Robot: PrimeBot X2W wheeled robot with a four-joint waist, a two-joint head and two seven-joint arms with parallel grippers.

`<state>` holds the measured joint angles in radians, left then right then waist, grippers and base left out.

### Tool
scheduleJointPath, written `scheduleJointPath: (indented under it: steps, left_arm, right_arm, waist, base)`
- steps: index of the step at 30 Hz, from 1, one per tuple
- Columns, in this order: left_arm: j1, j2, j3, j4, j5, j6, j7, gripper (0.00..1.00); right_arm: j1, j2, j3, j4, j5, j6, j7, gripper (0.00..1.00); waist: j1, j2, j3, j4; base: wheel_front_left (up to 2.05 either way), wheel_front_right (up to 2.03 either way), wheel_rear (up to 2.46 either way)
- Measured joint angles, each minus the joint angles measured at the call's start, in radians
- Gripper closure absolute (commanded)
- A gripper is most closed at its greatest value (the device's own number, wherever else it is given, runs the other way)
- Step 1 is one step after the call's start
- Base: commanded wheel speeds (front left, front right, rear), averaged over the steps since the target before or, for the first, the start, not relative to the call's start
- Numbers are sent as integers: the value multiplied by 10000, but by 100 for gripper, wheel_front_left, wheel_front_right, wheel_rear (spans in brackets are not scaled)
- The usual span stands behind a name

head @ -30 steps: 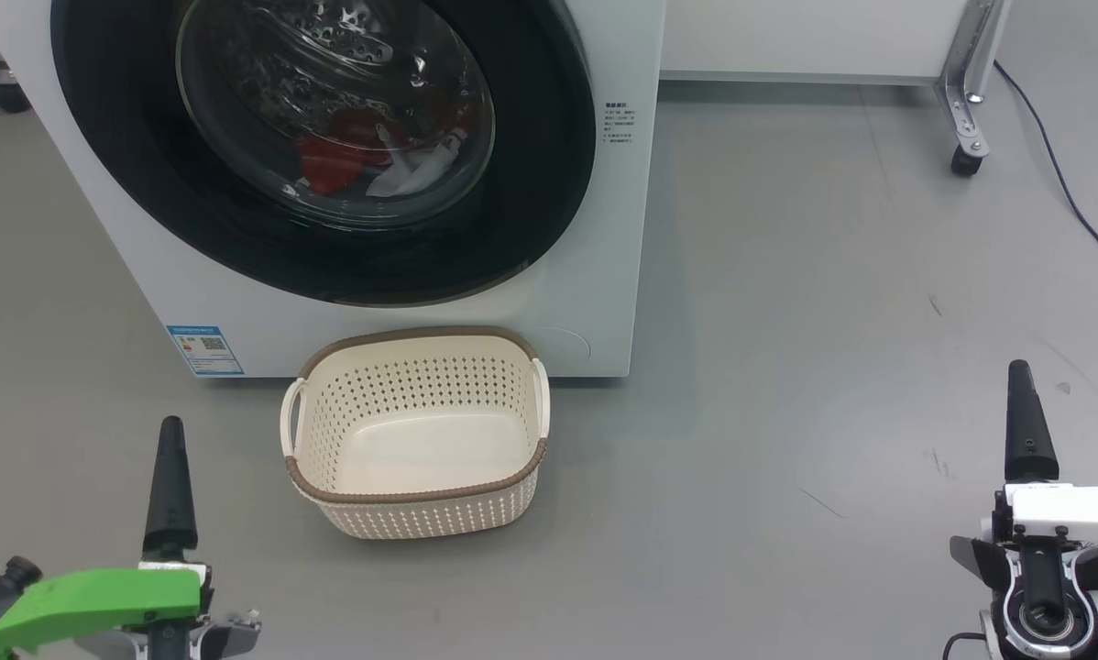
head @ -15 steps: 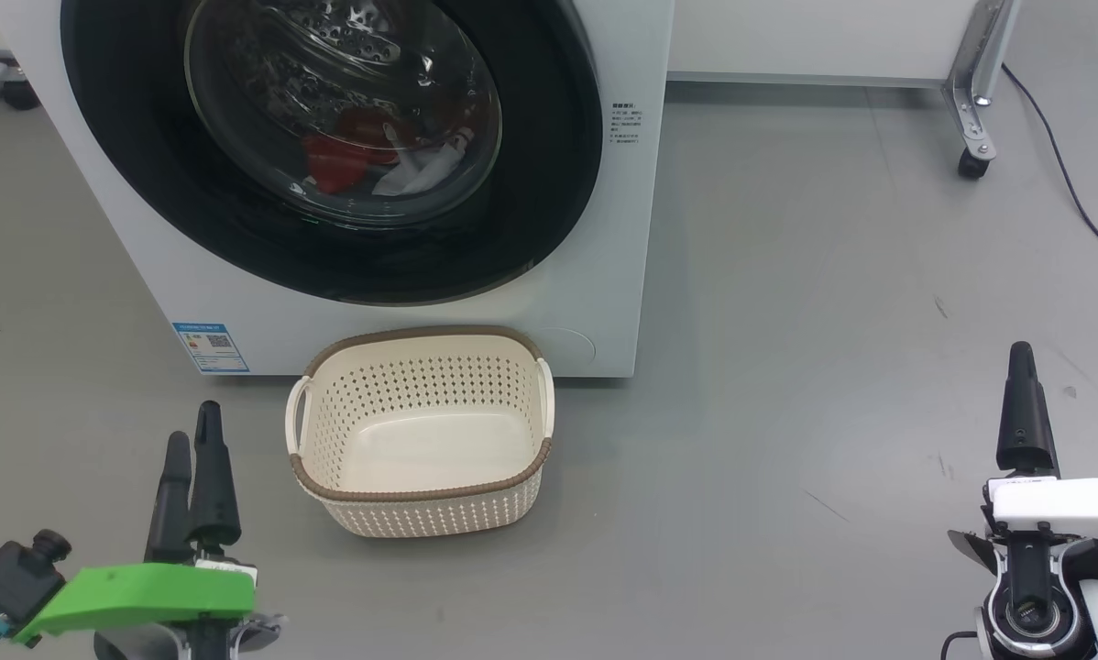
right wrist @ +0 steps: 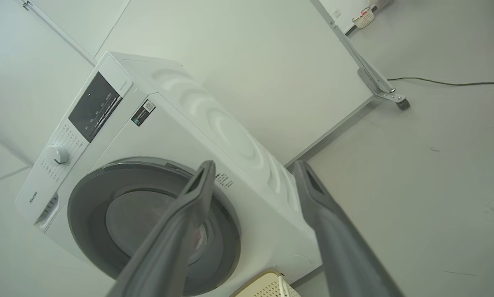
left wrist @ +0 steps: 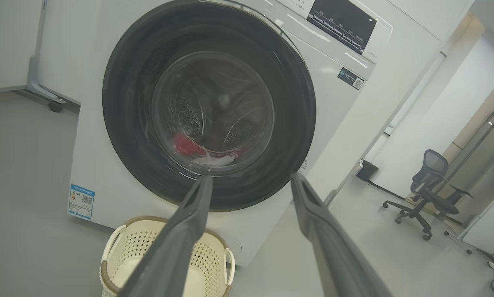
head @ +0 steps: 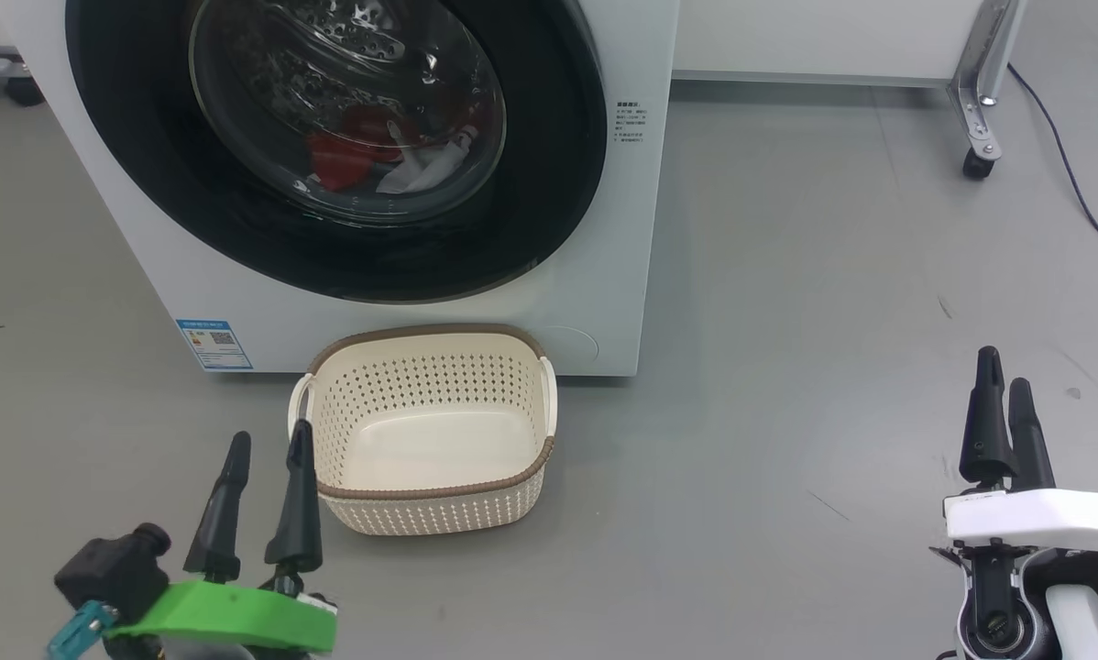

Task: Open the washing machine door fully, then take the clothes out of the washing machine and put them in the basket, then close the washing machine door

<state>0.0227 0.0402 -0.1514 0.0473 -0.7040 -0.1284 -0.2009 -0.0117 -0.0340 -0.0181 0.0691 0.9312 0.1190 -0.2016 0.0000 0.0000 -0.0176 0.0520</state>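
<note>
The left fingers point(head: 296, 500) stand spread apart with nothing between them, held level in front of the washer, higher than the basket point(head: 421, 331). The right fingers point(head: 982, 431) are also parted and empty, well off to the right. From the left wrist, the left pair points straight at the lower edge of the washing machine door point(head: 549, 165).

That door sits flush in the front of the washing machine point(head: 622, 275), so opening it looks like the step in hand. The clothes point(head: 347, 156), red with a bit of white, lie at the bottom of the drum behind the glass. The basket waits empty on the floor right under the door, close against the washer's front.

I can't make out a handle or a catch from here, nor which side is hinged. I'd find that first, slip one finger behind the black rim on the free side, and pull along the door's arc rather than straight out. Swing it all the way round, and keep the forearm above the basket so it isn't nudged aside
</note>
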Motion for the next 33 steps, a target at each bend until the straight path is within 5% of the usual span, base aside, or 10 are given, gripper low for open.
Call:
scheduleJointPath:
  steps: [15,33]
  left_arm:
    - [26,134,-825,27,3108,192,-483,0]
    - [35,123,-1104,786,4232,698,-512,0]
  right_arm:
    - [16,-194,631,50,-2138,-178,-477,0]
    - [54,-761,1371,1039,-3837,-692,-502,0]
  waist:
    - [0,0,60,26]
    - [0,0,241,-94]
  base:
    - [0,0,0]
    - [0,0,0]
